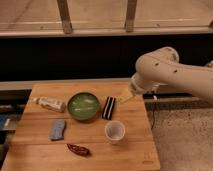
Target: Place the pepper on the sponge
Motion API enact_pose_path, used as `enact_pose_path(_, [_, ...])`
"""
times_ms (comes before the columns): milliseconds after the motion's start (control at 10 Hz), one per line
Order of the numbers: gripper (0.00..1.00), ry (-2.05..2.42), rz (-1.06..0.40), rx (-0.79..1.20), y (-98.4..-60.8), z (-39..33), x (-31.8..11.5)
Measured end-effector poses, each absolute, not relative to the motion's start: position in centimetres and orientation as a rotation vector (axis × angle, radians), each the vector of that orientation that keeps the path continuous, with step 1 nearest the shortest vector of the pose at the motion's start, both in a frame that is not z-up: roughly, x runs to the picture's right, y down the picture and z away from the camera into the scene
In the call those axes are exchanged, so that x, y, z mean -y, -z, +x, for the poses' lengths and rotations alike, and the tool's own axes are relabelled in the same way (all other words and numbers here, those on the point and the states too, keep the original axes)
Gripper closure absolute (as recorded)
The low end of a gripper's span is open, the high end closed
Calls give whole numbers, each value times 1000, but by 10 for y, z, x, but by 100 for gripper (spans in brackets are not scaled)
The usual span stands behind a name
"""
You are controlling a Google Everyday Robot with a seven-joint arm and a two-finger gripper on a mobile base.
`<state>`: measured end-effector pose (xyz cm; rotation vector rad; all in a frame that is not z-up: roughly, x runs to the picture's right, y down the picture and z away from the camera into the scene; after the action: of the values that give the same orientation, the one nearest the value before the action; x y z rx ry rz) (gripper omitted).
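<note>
The dark red pepper lies near the front edge of the wooden table, left of centre. The blue-grey sponge lies flat just behind it and to its left, a short gap apart. My gripper hangs at the end of the white arm over the table's back right corner, beside the striped block. It is far from both the pepper and the sponge. Nothing shows in it.
A green bowl sits mid-table, with a black-and-white striped block to its right. A white cup stands in front of the block, and a white bottle lies at the back left. A dark wall runs behind the table.
</note>
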<state>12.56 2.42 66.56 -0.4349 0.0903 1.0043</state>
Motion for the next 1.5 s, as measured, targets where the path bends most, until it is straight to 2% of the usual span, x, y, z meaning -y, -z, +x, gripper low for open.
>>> enact_pose_path(200, [20,-920,-475,-66,-659,93,-31])
enact_pose_path(800, [20,-680,-603,34,-622,-27,-108])
enact_pose_path(1500, [20,-662,-616,29,-625,-26,-111])
